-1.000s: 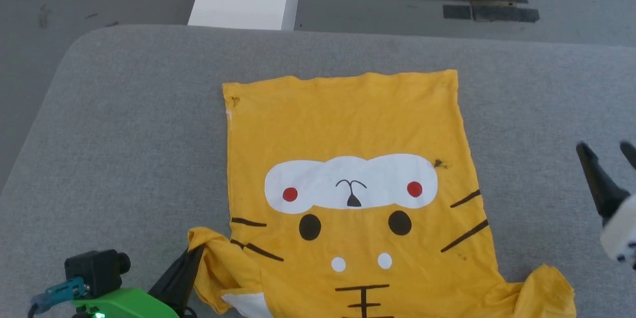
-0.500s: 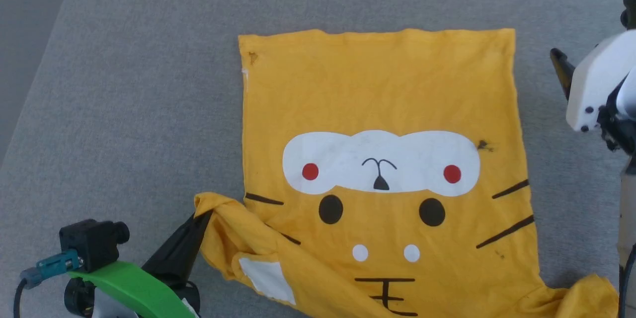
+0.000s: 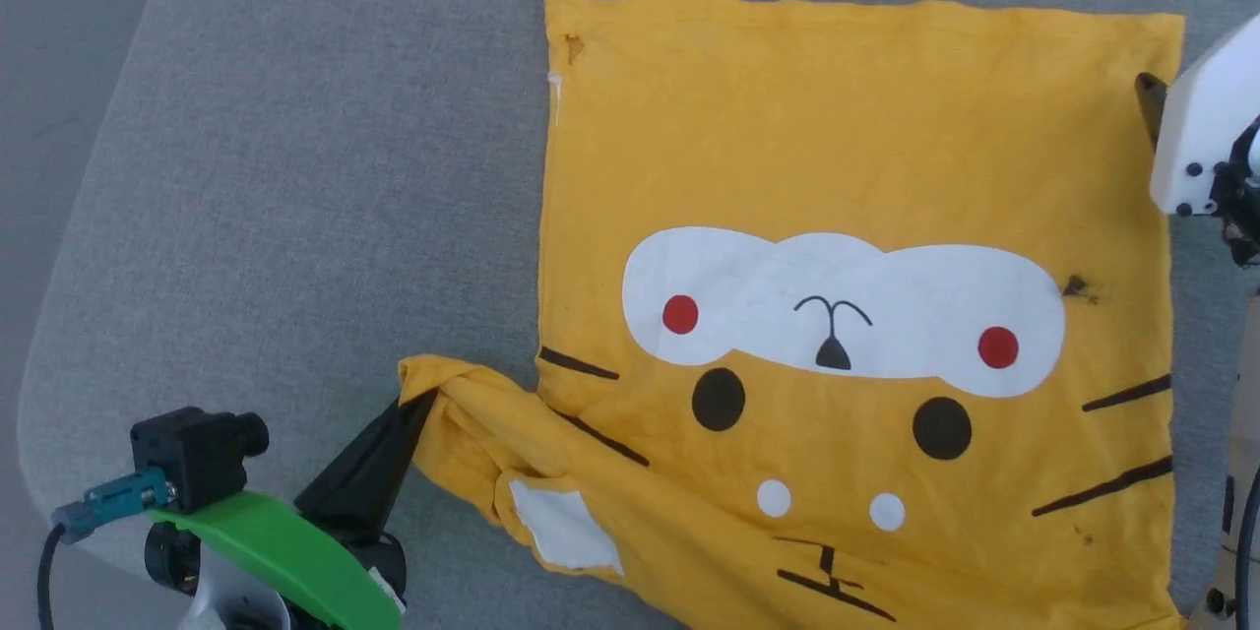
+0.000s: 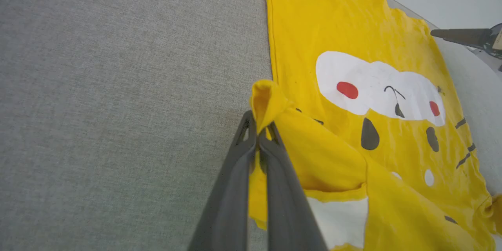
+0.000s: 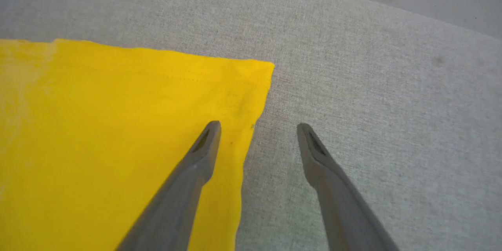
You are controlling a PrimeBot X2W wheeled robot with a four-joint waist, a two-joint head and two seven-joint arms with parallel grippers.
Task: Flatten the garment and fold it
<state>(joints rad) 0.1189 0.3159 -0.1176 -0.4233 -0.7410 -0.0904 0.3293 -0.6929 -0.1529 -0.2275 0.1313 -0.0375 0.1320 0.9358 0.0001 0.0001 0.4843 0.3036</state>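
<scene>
1. Head view: a grey fabric-covered tabletop carries the bright yellow T-shirt. The shirt lies print-up across the right half, with its straight hem at the far side and its neck end toward the robot.
2. The torso lies nearly flat with only light creases, and the cartoon face print reads clearly. Flattening looks mostly done there, and no fold has been started.
3. The left sleeve is the unfinished part. It is bunched and twisted over the shirt front, with a white patch turned up. It probably needs drawing outward before any folding.
4. The left gripper has its dark fingers pressed together, pinching the rolled tip of that sleeve at the shirt's near-left corner.
5. The right gripper has its fingers spread and holds nothing. It straddles the shirt's side edge just short of the far hem corner, one finger over yellow cloth and the other over bare grey. Neither finger touches down yet.
6. The head view's bottom edge cuts off the collar and the near edge. The right sleeve shows as only a crumpled yellow scrap in the left wrist view.
7. A small dark smudge sits beside the print's right end, and its nature is unclear.
</scene>
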